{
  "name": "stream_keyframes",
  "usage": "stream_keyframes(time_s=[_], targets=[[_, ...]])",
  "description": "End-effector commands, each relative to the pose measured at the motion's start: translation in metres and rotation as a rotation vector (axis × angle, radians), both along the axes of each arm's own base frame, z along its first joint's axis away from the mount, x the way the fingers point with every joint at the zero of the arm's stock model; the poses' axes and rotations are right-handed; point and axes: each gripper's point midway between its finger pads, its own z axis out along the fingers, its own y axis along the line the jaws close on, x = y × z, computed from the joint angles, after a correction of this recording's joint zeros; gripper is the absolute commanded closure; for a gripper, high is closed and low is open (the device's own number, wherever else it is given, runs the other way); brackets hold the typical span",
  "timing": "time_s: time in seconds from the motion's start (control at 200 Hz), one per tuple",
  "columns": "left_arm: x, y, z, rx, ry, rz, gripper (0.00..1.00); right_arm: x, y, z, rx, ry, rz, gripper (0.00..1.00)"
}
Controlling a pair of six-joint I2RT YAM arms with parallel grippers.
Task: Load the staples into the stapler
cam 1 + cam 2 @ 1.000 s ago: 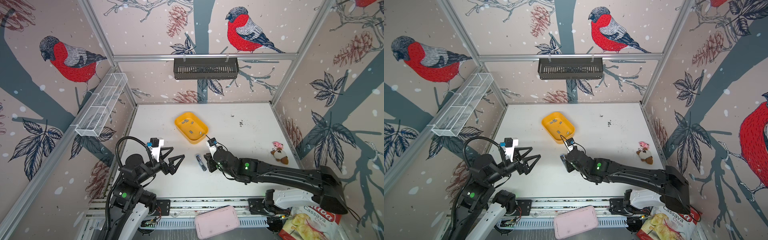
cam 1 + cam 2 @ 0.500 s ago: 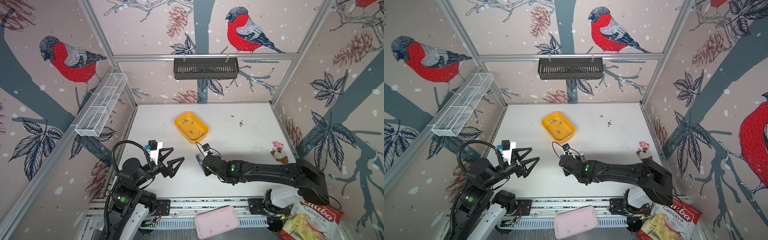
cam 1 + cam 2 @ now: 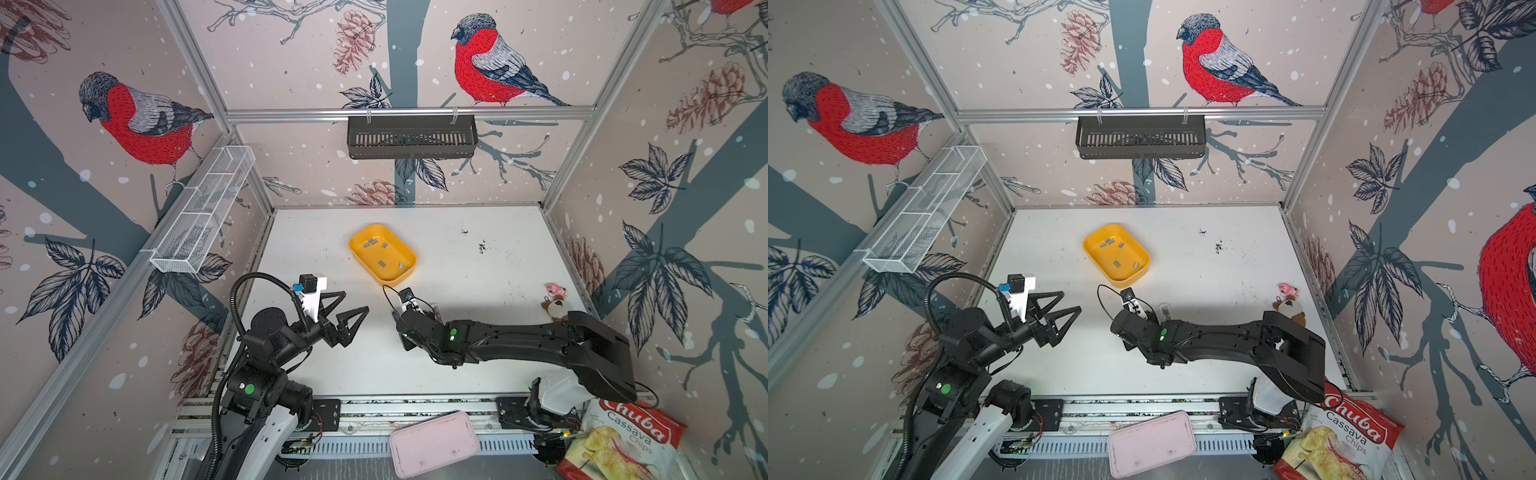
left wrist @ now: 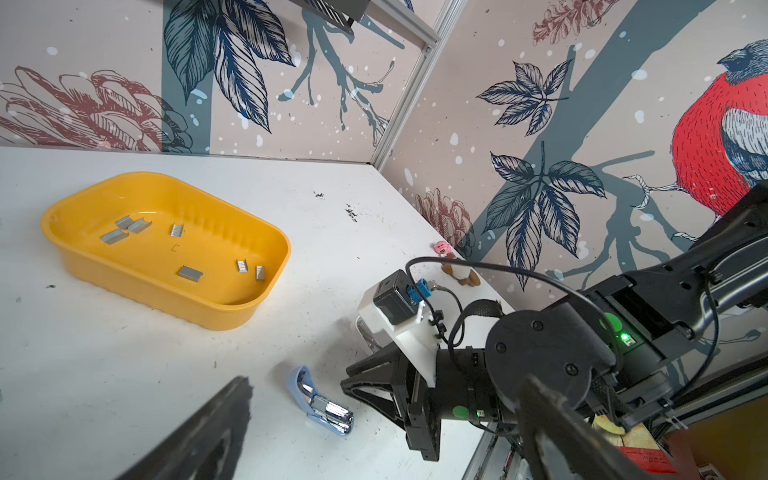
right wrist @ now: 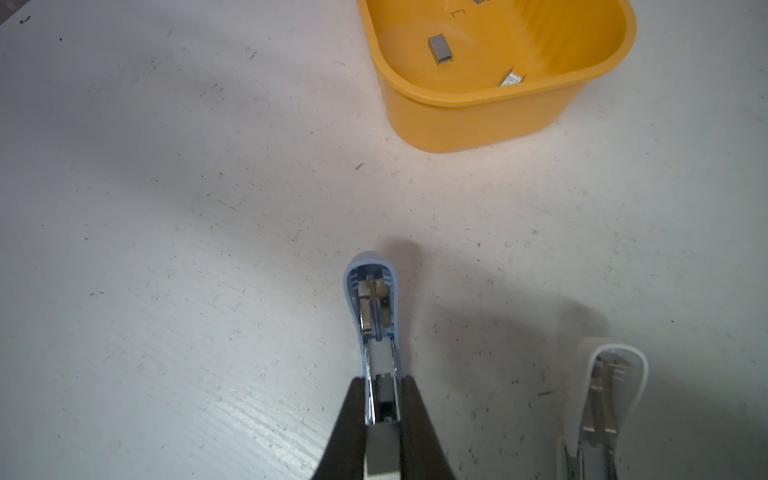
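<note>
The stapler (image 5: 372, 316) is small and light blue. It lies opened flat on the white table, metal channel facing up. My right gripper (image 5: 382, 382) is shut on a grey strip of staples, above the stapler. In both top views my right gripper (image 3: 400, 328) (image 3: 1117, 328) covers the stapler. The left wrist view shows the stapler (image 4: 322, 405) beside the right gripper's fingers (image 4: 374, 374). Several grey staples (image 3: 372, 243) (image 3: 1109, 242) (image 4: 190, 273) lie in a yellow tray (image 3: 409, 266) (image 3: 1142, 266) (image 4: 249, 316) further back. My left gripper (image 3: 356, 301) (image 3: 1072, 301) (image 4: 386, 382) hangs open and empty, left of the stapler.
A second, white stapler (image 5: 611, 395) (image 3: 1165, 309) lies open just right of the blue one. Two small toy figures (image 3: 555, 299) sit at the table's right edge. A pink case (image 3: 432, 442) and a chips bag (image 3: 619, 444) lie off the front edge.
My right wrist has come down, and now covers the stapler in the top views. The left gripper has hardly moved and stays open.
</note>
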Motion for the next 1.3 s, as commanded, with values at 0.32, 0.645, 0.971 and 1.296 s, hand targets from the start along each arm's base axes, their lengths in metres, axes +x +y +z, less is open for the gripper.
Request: stream_keyframes(time_s=[0.32,0.645,0.971,1.296], targets=[[-0.011,-0.013,0.01,-0.02,-0.078,-0.119,0.01,-0.003,0.002,-0.009,-0.009,-0.005,0.032,0.88],[-0.009,-0.019,0.003,-0.019,-0.043,-0.157,0.02,-0.002,-0.004,-0.014,-0.017,-0.003,0.033,0.88],[-0.002,-0.024,-0.01,-0.012,0.036,-0.176,0.01,-0.002,0.0,-0.02,-0.022,0.005,0.034,0.88],[0.005,-0.034,-0.034,0.019,0.211,-0.23,0.02,-0.001,0.002,-0.023,-0.016,0.006,0.037,0.88]])
